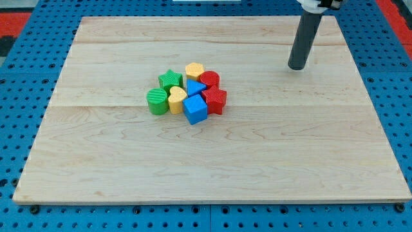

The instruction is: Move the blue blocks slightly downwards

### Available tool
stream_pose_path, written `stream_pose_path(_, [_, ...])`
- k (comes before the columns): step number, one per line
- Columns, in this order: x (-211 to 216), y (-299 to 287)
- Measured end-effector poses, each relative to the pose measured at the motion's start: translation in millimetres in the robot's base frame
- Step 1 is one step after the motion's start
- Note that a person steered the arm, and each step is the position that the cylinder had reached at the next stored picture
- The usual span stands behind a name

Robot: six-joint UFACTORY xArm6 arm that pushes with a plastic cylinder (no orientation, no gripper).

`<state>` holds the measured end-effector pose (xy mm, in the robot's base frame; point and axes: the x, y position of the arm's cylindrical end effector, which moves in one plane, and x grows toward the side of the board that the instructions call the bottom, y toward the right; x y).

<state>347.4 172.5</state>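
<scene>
a pale wooden board (212,161) lies on a blue pegboard surface (26,77) dotted with holes. no writing, brand or label can be read anywhere on the blocks, the board or the rod.

going from the view's left, 8 small blocks sit packed together a little left of the board's centre. the green cylinder (156,102) is at 9 o'clock in the cluster, touching the yellow heart (177,99) just to its right. the green star (170,80) sits at 11 o'clock. the yellow block (194,70), hexagonal in shape, is at 12 o'clock. below it comes the blue triangle (195,87), wedged in the middle of the group between the yellow heart and the red pieces. the blue cube (196,109) is at 6 o'clock, the lowest piece, touching the yellow heart on its left and the red star (215,100) on its right. the red cylinder (209,80) sits at 2 o'clock, just above the red star.

well apart from the cluster, at about 2 o'clock from it toward the view's top right, my tip (297,66) rests on the board at the end of a straight dark rod. the rod has no jaws to spread or press together, and it holds and touches nothing.
</scene>
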Motion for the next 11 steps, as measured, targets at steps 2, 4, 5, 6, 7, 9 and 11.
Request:
stream_pose_path(2, [1, 3])
stream_pose_path(4, [-38, -83])
stream_pose_path(5, [-38, -147])
stream_pose_path(6, [-38, -175])
stream_pose_path(7, [-38, -175])
stream_pose_path(9, [-2, -212])
stream_pose_path(11, [83, -204])
